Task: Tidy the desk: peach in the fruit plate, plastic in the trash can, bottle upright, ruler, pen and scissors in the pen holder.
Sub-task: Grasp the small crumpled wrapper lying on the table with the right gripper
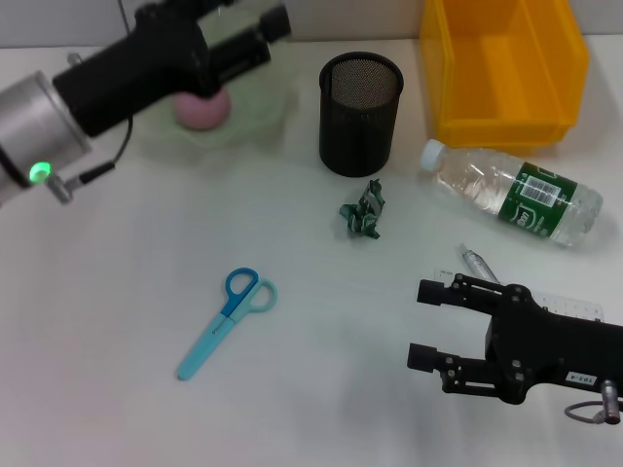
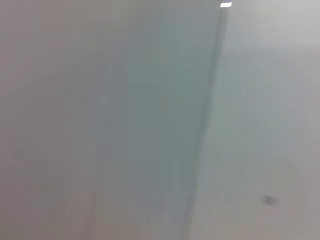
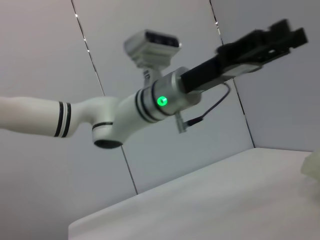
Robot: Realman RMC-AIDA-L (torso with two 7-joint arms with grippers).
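**A:** Where does the fruit sit?

**B:** The pink round peach [image 1: 202, 109] lies on the pale green translucent fruit plate [image 1: 255, 115] at the far left of the white desk [image 1: 117, 292]. The left gripper [image 1: 275, 21] reaches over that plate, raised above it; its fingers are apart, and the left wrist view is only a grey blur.

**A:** And the other arm?

**B:** The black right gripper [image 1: 422, 324] hovers low at the near right, its two fingers spread wide with nothing between them. Just beside it, towards the far side, lies a thin clear pen [image 1: 477, 262], and a transparent plastic ruler [image 1: 574, 309] shows partly behind the gripper body.

**A:** What of the remaining things?

**B:** The clear plastic water bottle with a green label [image 1: 511, 193] lies on its side at the right, white cap pointing left, near the yellow plastic bin [image 1: 502, 73] at the far right. The black mesh pen holder [image 1: 360, 114] stands upright in the far middle. The crumpled green plastic wrapper [image 1: 364, 210] lies just near of it. The blue-handled scissors [image 1: 226, 322] rest closed at the near left of centre, well apart from everything else.
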